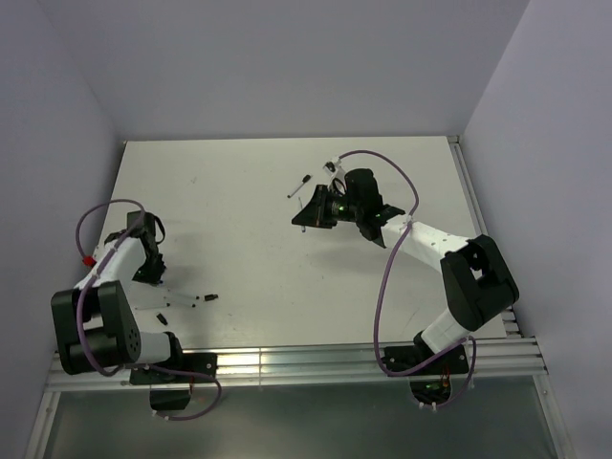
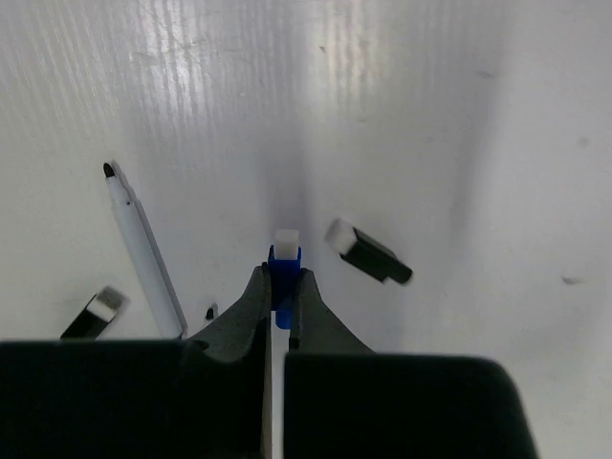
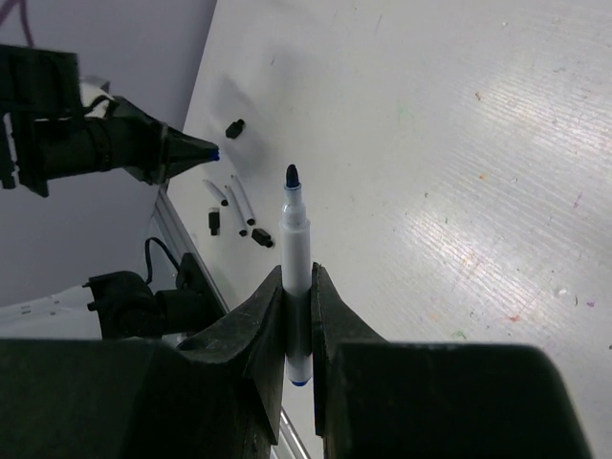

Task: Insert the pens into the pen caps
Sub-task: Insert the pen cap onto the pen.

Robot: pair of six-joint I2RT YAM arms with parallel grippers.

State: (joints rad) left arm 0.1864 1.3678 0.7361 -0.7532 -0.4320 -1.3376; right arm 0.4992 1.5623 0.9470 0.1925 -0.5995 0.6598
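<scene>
My left gripper is shut on a blue pen cap whose white end points away from me, just above the table. Beside it lie a white pen with a black tip and two black pen caps. My right gripper is shut on a white pen with a blue tip, held well above the table. In the top view the left gripper is at the left and the right gripper is mid-table. Another pen lies beyond it.
More pens and a black cap lie near the left arm's base. A metal rail runs along the near table edge. Grey walls close in the left, back and right sides.
</scene>
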